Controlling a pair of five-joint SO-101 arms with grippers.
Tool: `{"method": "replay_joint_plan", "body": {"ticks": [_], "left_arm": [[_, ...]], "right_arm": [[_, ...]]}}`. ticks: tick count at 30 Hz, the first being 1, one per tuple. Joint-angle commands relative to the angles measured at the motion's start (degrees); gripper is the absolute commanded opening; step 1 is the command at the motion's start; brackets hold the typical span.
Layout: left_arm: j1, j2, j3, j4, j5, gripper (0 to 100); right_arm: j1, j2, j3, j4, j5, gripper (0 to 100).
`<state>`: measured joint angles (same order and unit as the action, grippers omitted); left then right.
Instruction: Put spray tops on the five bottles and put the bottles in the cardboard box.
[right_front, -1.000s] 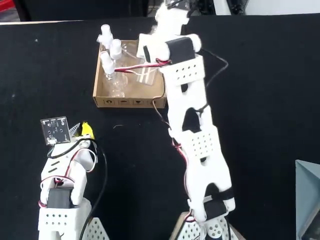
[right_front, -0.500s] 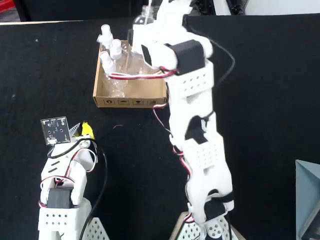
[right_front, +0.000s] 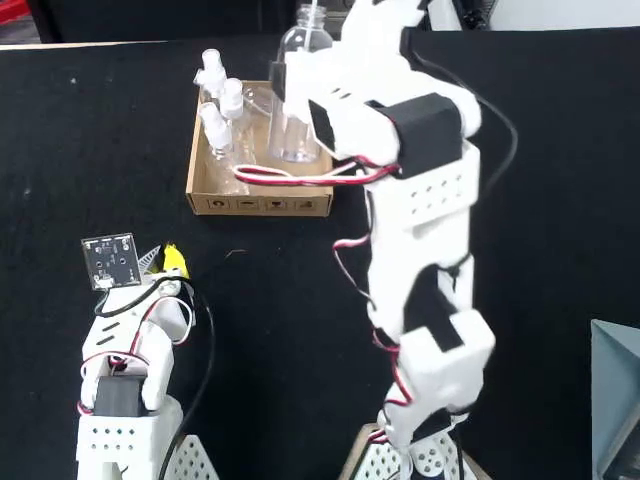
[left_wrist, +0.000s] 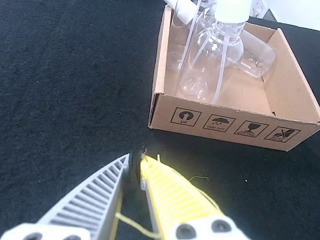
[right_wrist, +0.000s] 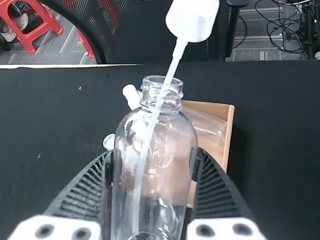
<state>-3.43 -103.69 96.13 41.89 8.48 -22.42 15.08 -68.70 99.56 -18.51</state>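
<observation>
My right gripper (right_front: 298, 112) is shut on a clear bottle (right_front: 300, 60) and holds it upright over the right side of the cardboard box (right_front: 258, 203). In the right wrist view the bottle (right_wrist: 150, 160) sits between the black fingers (right_wrist: 82, 192). A white spray top (right_wrist: 192, 20) hangs loose above the bottle's neck, with its tube down inside. Three bottles with spray tops (right_front: 222, 105) stand in the box's left part, and another bottle (left_wrist: 255, 52) lies in it. My left gripper (left_wrist: 135, 161) is shut on nothing, low over the black table in front of the box (left_wrist: 230, 127).
The table is covered in black cloth. A grey object (right_front: 615, 400) stands at the near right edge. The left arm (right_front: 125, 390) sits at the near left, a small circuit board (right_front: 110, 260) on its wrist. The right arm (right_front: 420, 230) rises tall between the box and the front edge.
The right arm has risen from down in the box, lifting the bottle upright above the box's right side. The left arm has not moved.
</observation>
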Motion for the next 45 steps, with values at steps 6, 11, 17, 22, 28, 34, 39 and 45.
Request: {"method": "replay_joint_plan", "body": {"ticks": [6,11,17,22,28,34,39,45], "left_arm": [[-0.6,-0.6,1.3,0.3,-0.4,3],[-0.6,-0.6,1.3,0.3,-0.4,3],[-0.6,-0.6,1.3,0.3,-0.4,3],[-0.6,-0.6,1.3,0.3,-0.4,3],[-0.6,-0.6,1.3,0.3,-0.4,3],[-0.6,-0.6,1.3,0.3,-0.4,3],[-0.6,-0.6,1.3,0.3,-0.4,3],[-0.6,-0.6,1.3,0.3,-0.4,3]], "right_arm": [[1.1,-12.6,9.8,1.5,0.6,5.9],[1.0,-18.2,18.5,1.2,0.6,5.9],[1.2,-25.7,31.5,-5.4,0.7,5.7],[1.3,-32.7,47.7,-16.5,0.7,5.7],[1.4,-40.4,66.2,-33.6,1.6,5.7],[1.4,-44.9,80.5,-49.3,6.2,5.4],[1.4,-45.6,89.6,-61.6,8.4,5.4],[1.4,-45.8,99.3,-77.1,11.2,5.4]]}}
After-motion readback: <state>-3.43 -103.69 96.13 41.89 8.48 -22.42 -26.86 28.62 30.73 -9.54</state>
